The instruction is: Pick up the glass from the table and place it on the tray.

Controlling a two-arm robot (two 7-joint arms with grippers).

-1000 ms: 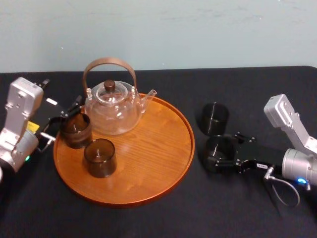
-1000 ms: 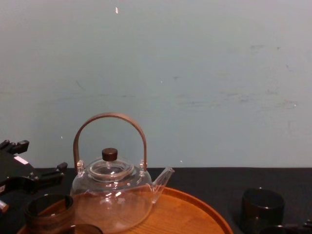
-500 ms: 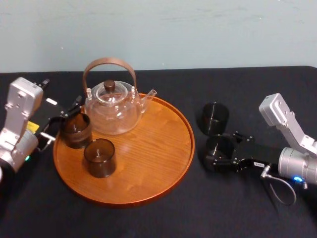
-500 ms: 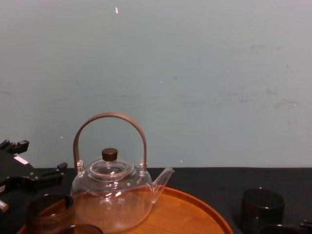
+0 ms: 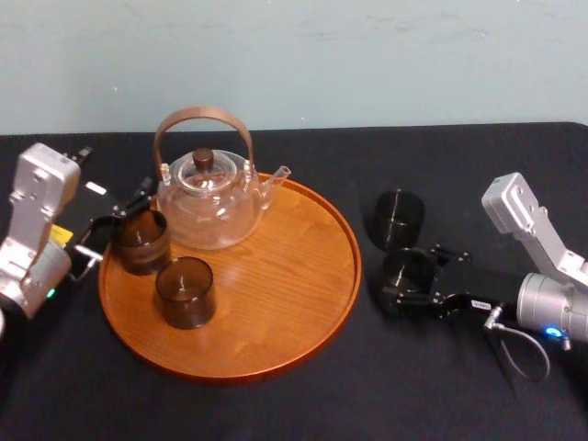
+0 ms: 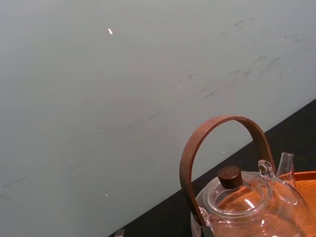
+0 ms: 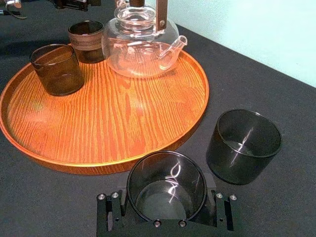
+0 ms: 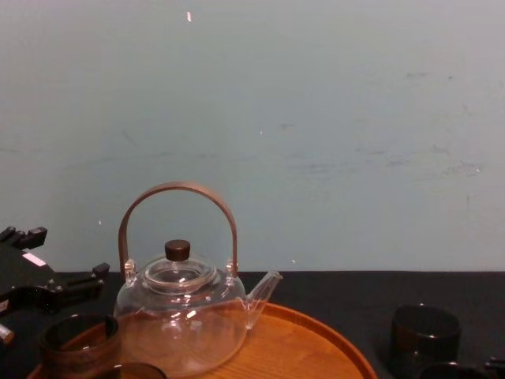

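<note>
Right claw [image 7: 166, 207] is low over the black tabletop [image 7: 281, 207], closed around a dark smoky glass [image 7: 166, 177]; its two sides fit snugly against the glass wall. The glass appears to rest on the cloth, not raised. The round wooden tray [image 7: 123, 108] lies just ahead of the claw, its rim close to the held glass. On it stand a clear teapot [image 7: 140, 47] and two brown glasses [image 7: 57, 69]. A second dark glass [image 7: 243, 145] stands on the cloth just beside the claw. Left claw [image 5: 124, 225] waits at the tray's opposite edge. Judged progress: grasp made; lifting, carrying across and setting down remain.
</note>
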